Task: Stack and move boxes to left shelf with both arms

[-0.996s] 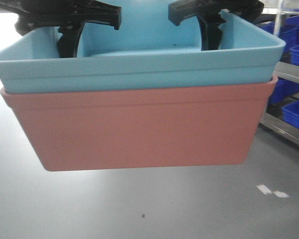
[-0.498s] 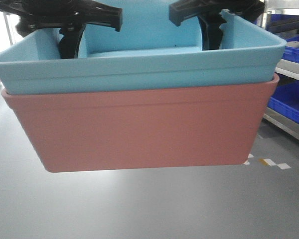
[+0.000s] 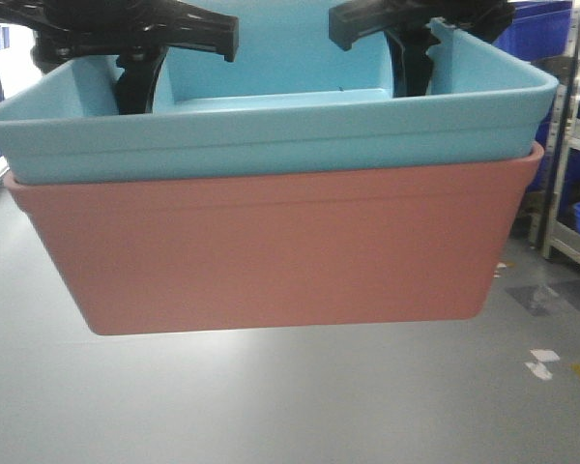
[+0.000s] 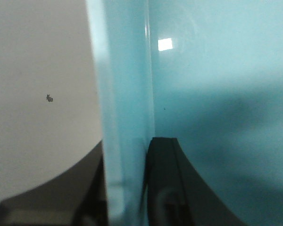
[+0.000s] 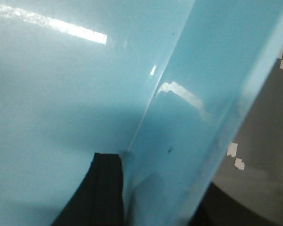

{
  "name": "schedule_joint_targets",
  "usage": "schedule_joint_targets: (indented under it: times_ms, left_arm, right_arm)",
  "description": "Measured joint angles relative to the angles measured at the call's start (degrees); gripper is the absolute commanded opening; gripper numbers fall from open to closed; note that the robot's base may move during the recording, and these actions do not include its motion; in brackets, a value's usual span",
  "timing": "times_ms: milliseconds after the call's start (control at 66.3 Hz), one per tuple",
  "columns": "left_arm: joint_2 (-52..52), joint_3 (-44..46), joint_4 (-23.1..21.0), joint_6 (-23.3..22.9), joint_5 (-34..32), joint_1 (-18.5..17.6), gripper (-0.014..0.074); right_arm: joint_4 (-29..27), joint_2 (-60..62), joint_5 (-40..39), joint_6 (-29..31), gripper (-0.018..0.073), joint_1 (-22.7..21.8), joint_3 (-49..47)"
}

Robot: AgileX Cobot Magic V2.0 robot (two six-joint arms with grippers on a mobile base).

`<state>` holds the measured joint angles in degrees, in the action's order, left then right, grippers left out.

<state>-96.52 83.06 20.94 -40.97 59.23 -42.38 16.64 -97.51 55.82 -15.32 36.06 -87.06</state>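
Against the frame of half a second ago, the stacked tubs sit at the same spot in the front view with the same grip on them, while everything behind them has slid. The dark blue crates [image 3: 536, 24] that lay low at the right edge now show high in the right corner and lower beside an upright of a metal rack [image 3: 561, 145]. The tape marks [image 3: 539, 365] on the grey floor [image 3: 271, 396] lie lower and further right. The sky-blue tub [image 3: 271, 130] is nested in the salmon-pink tub [image 3: 271, 251], rim resting on rim, and both hang clear above the floor. The left claw [image 3: 133, 82] is clenched on the sky-blue tub's left end wall. Its wrist view shows one black finger [image 4: 165, 188] pressed against the inner face and a dark shape just outside the rim. The right claw [image 3: 411, 68] grasps the right end wall the same way, with a black finger [image 5: 101, 188] flat against the inside of the wall. The pink tub's sides are not touched by either claw as far as the views show.
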Motion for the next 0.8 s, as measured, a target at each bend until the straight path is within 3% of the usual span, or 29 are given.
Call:
schedule_joint_targets:
  times_ms: [800]
  left_arm:
    - [-0.5, 0.0, 0.0, -0.4, -0.8, -0.2, -0.0003]
  right_arm:
    - [0.8, 0.0, 0.4, -0.1, 0.0056, 0.0, 0.0]
